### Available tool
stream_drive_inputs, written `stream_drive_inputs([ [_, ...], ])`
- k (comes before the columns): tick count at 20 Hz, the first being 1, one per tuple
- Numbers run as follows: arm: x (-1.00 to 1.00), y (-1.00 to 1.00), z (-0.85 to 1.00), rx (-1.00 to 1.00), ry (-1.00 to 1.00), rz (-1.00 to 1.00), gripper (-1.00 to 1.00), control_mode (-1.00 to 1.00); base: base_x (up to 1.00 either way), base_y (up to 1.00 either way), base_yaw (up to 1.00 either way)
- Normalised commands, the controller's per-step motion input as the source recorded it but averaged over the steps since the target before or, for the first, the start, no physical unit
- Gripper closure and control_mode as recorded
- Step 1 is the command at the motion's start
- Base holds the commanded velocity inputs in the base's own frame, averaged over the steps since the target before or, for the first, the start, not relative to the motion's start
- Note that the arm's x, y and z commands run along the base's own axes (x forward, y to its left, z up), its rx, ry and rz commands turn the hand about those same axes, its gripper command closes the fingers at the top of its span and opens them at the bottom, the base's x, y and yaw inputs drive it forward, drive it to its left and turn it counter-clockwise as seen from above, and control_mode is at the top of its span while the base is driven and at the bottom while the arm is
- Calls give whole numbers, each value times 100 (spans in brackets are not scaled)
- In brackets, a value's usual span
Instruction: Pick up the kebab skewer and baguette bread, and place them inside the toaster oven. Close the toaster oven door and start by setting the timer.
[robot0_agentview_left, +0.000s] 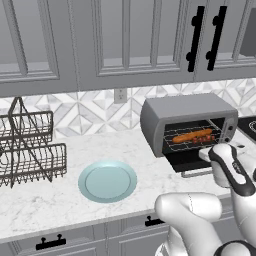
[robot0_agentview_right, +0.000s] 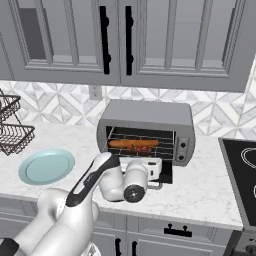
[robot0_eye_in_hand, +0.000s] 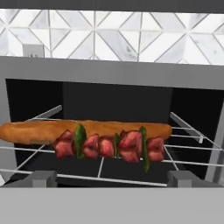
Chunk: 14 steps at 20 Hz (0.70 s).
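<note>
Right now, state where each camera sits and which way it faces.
Left base view: behind the arm's left, facing the counter, plate and open oven; arm at lower right.
Right base view: behind its right, facing the same oven; arm at lower left.
Hand view: on the hand, looking into the oven at baguette and skewer; open pincer below.

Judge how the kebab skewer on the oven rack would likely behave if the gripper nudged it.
The kebab skewer looks small and thin, so probably light and easily shifted. It lies on a wire rack with gaps, so it could snag or tilt. It lies close in front of the baguette, which would likely block it from sliding deeper.
</note>
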Motion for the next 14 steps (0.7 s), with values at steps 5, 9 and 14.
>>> stream_drive_inputs([
  [5,1,0,-10,0,0,-1,-100,-100,0,0,0],
  [9,3,0,0,0,0,-3,-100,-100,0,0,0],
  [14,6,0,0,1,0,-3,-100,-100,0,0,0],
])
